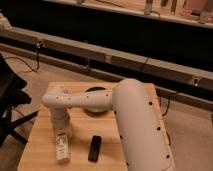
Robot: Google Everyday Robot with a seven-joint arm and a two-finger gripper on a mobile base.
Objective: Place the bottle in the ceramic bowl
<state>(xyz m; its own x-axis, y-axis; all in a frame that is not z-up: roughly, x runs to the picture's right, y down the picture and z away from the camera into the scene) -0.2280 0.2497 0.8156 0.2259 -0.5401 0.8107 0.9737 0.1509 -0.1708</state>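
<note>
The bottle (62, 147), clear with a white label, is at the front left of the wooden table (107, 150), directly below my gripper (60, 126). The gripper points down at the bottle's upper end, and I cannot tell whether it holds the bottle. The ceramic bowl (94, 106), green inside with a darker rim, sits at the middle back of the table. My white arm (85, 99) crosses in front of it and hides much of it.
A flat black bar (94, 148) lies on the table to the right of the bottle. A dark chair or stand (10, 100) is left of the table. A long low ledge with cables (115, 55) runs behind it.
</note>
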